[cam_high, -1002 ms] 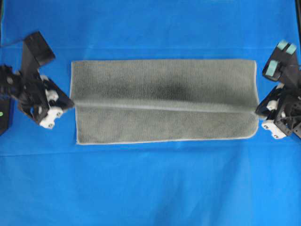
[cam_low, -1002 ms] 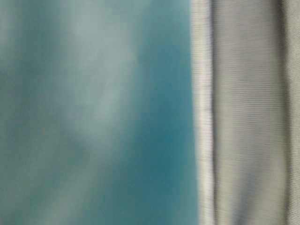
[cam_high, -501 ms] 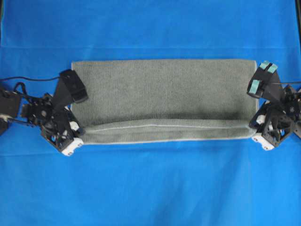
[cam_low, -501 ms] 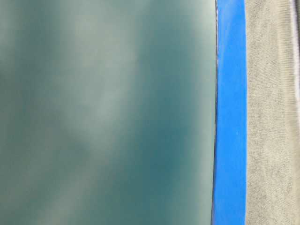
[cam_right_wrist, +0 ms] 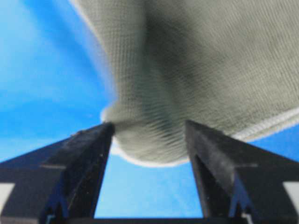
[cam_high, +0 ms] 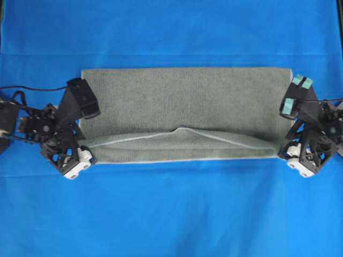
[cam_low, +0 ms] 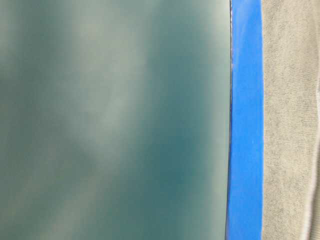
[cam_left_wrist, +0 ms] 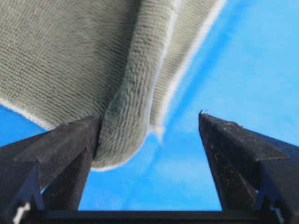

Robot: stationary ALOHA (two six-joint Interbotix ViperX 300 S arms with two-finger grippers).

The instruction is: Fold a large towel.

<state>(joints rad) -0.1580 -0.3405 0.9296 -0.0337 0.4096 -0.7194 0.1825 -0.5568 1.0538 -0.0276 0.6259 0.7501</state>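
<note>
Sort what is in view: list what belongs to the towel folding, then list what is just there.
Part of the job:
- towel, grey-green, folded over, top layer's edge humped in the middle
- left gripper, open at its corner
- right gripper, open at the other corner

Just there:
- blue sheet under everything

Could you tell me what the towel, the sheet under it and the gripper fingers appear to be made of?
The towel looks like soft microfibre or terry: a fuzzy, finely ribbed grey-green pile with a thin pale stitched hem. The blue sheet seems a smooth matte fabric or paper, faintly creased. The left gripper's fingers look like hard matte black plastic, with sharp edges and dust specks.
</note>
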